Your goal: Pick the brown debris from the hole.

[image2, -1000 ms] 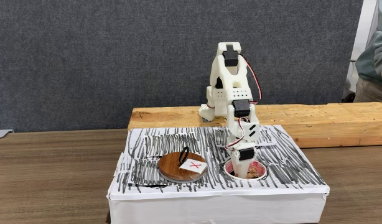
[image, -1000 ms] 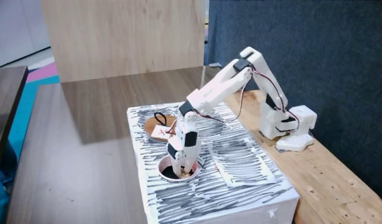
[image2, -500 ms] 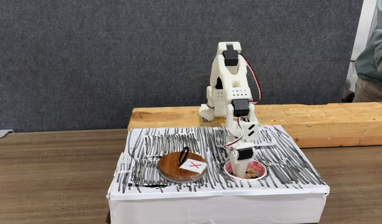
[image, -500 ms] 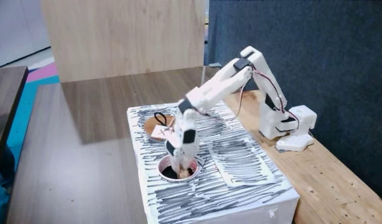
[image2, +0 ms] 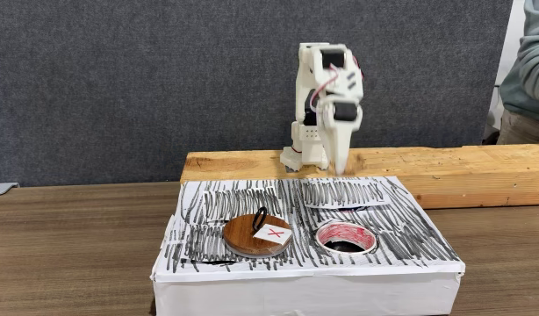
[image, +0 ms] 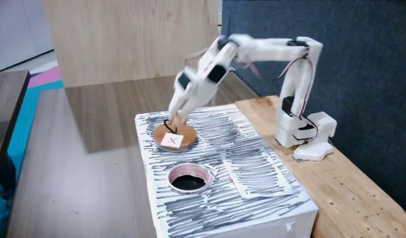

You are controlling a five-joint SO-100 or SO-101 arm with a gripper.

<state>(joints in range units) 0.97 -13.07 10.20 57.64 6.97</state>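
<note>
In a fixed view, the gripper (image: 173,123) is seen blurred, tip down high above the box, well clear of the hole (image: 188,180). Its grip is shut; the brown debris can't be spotted.

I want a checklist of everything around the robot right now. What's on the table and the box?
Surface: white striped box on a brown table; arm base on a wooden plank.
Job's things: hole open, dark inside; brown debris cannot be made out.
Clutter: wooden disc with a red-X card and a black loop.
End effector: blurred, raised above the box in a fixed view; shut.
Cables: red and black wires along the arm.
Surroundings: dark fabric wall; a person's sleeve at right.
</note>
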